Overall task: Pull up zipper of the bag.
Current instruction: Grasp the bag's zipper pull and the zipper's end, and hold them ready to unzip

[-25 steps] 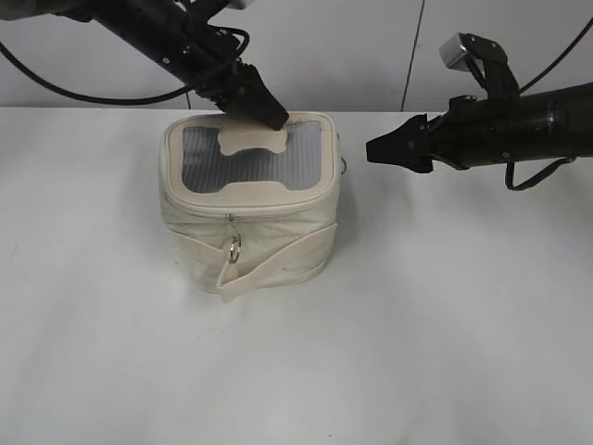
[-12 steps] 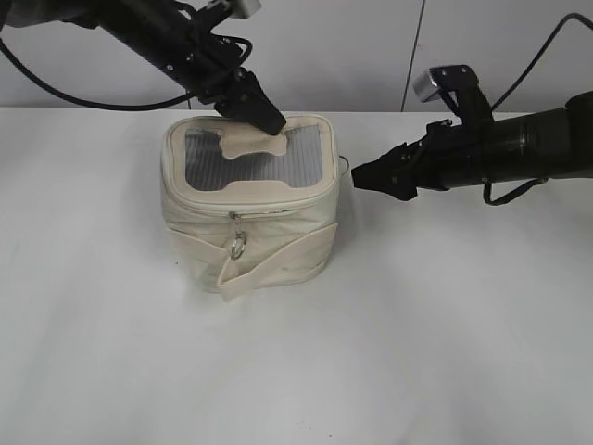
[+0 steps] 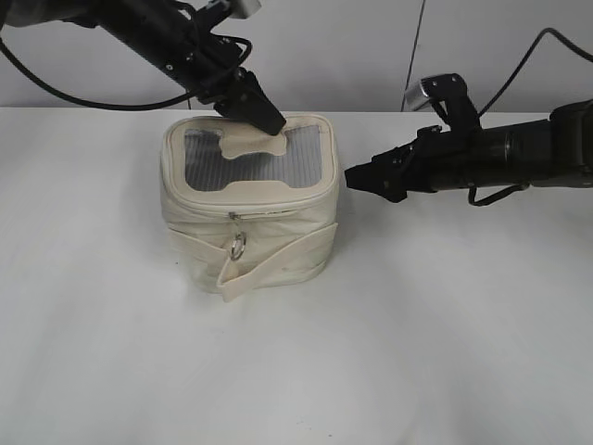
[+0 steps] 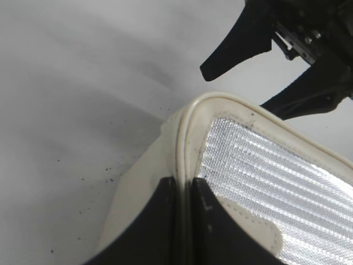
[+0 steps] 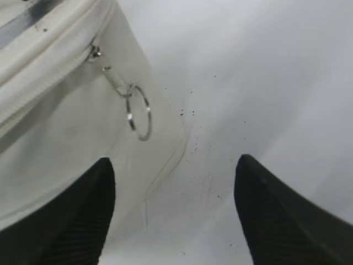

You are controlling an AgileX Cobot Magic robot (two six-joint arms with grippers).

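Observation:
The cream bag (image 3: 250, 232) stands on the table, its grey-windowed lid with the H patch (image 3: 248, 141) facing up. The zipper runs round the lid rim. One ring pull (image 3: 237, 246) hangs at the front. A second ring pull (image 5: 139, 113) hangs on the bag's right side (image 5: 55, 138). My left gripper (image 3: 273, 122) is shut on the lid's back rim, which shows pinched between the fingers in the left wrist view (image 4: 185, 185). My right gripper (image 3: 357, 178) is open and empty, just right of the bag, with its fingertips (image 5: 174, 165) short of the side ring pull.
The white table (image 3: 445, 352) spreads around the bag. A pale wall with a vertical seam (image 3: 414, 56) stands behind. The right gripper's black fingers also show beyond the lid corner in the left wrist view (image 4: 237, 88).
My right gripper has moved left and down towards the bag's right side. My left gripper shifted slightly on the lid's back rim, then held still.

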